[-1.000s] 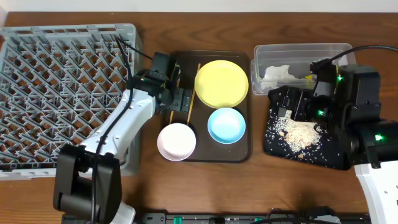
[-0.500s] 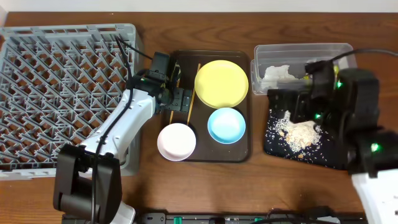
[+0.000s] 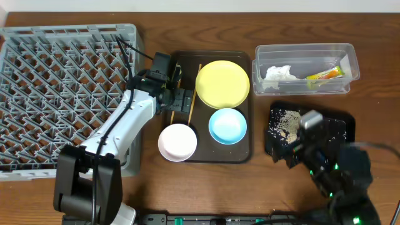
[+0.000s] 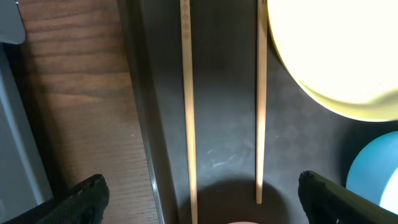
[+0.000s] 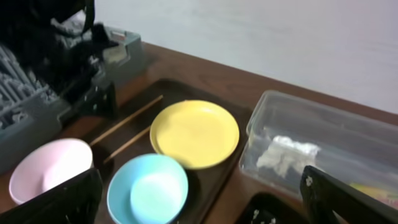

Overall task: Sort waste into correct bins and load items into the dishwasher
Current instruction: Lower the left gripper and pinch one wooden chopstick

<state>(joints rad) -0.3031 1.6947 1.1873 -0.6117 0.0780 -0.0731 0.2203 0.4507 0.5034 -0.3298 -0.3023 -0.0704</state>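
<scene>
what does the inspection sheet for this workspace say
surface: brown wooden table, dark brown tray at centre
job's things: round yellow plate, light blue bowl, pale pink bowl and wooden chopsticks on that tray; large grey dish rack shows no dishes; crumpled white napkin and yellow-green wrapper in clear plastic tub; rice-like crumbs on flat black tray
clutter: nothing seen
grippers: left gripper open over the chopsticks; right gripper open, holding nothing
cables: black cable crosses the rack's corner
surroundings: pale wall

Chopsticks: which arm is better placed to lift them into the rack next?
Left. The left gripper hangs open over the chopsticks, next to the rack; the right gripper sits far off by the black tray.
</scene>
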